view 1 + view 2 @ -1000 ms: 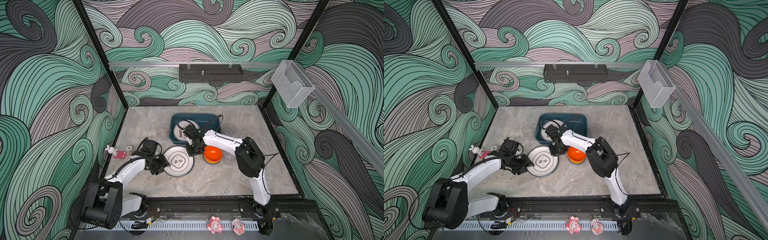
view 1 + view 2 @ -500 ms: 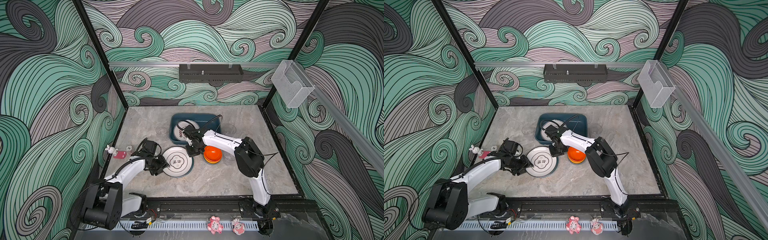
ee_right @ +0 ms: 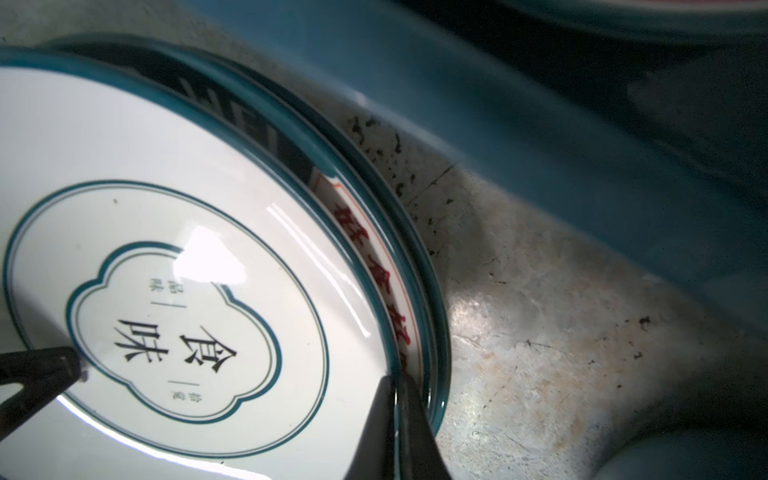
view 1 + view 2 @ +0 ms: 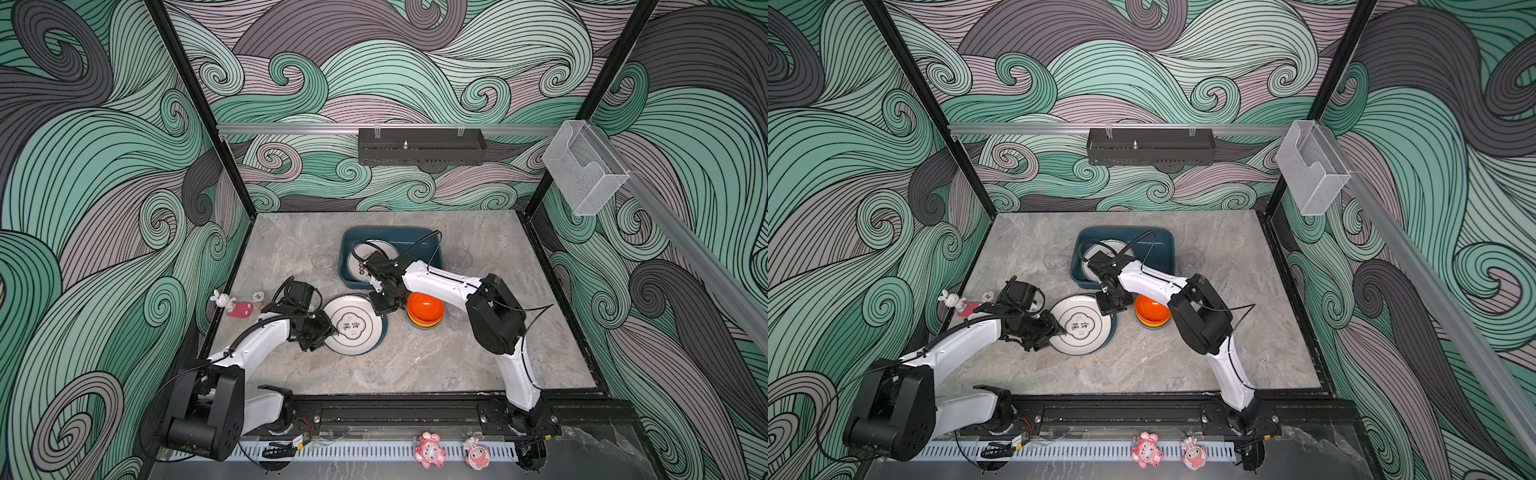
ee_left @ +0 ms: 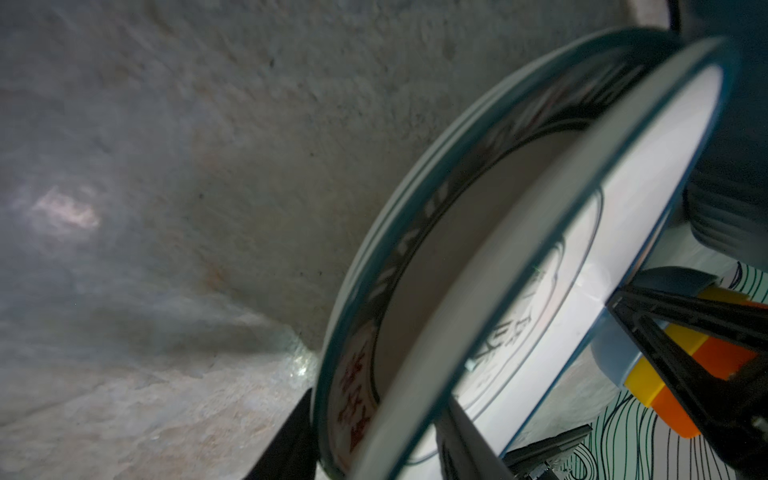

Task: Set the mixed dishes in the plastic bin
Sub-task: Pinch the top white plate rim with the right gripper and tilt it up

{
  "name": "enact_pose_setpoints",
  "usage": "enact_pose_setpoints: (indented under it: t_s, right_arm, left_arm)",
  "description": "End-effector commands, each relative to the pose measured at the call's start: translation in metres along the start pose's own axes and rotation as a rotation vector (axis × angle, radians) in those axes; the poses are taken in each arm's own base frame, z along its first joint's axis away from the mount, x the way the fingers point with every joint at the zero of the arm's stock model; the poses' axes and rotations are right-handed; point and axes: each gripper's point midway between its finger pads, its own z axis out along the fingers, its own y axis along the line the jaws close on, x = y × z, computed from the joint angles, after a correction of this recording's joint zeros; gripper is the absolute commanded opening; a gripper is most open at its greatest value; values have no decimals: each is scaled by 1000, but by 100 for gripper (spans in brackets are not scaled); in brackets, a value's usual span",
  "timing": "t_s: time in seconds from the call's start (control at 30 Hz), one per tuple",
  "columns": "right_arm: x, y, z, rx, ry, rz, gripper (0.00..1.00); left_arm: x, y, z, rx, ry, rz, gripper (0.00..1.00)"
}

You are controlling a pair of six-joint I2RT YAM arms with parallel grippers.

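Three plates sit stacked mid-table. At the top plate's (image 4: 353, 326) 9 o'clock, the left gripper (image 4: 328, 330) has its fingers spread astride the rims; whether they grip, I cannot tell. The top plate tilts above the lower plates (image 3: 365, 249). At its 2 o'clock the right gripper (image 4: 379, 306) pinches its rim. Bowls (image 4: 424, 309) stand at 3 o'clock. The bin (image 4: 390, 232), at 1 o'clock, holds a fourth plate (image 4: 359, 255).

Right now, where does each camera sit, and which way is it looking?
Both top views: high over the arms' bases, looking down on the table; both arms, left gripper and right gripper at the top plate.
Left wrist: low, edge-on to the top plate; its fingers show.
Right wrist: above the top plate, facing the bin; its fingers pinch the rim.
Shared by wrist views: top plate over red-lettered plate.
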Motion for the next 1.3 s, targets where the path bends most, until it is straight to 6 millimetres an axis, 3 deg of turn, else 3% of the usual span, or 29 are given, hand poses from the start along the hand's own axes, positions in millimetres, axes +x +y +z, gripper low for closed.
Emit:
enact_pose_setpoints:
  t_s: [0.0, 0.6, 0.9, 1.27]
  right_arm:
    - [8, 2, 12, -3, 46, -2, 11]
    - [11, 3, 19, -7, 62, -2, 12]
    - [12, 3, 20, -7, 64, 0, 12]
    - [9, 5, 10, -11, 38, -8, 14]
  left_arm:
    - [3, 5, -4, -12, -6, -8, 47]
    - [9, 11, -14, -35, -17, -11, 34]
    - [12, 12, -20, -36, -20, -15, 20]
    - [13, 11, -29, -37, -33, -11, 10]
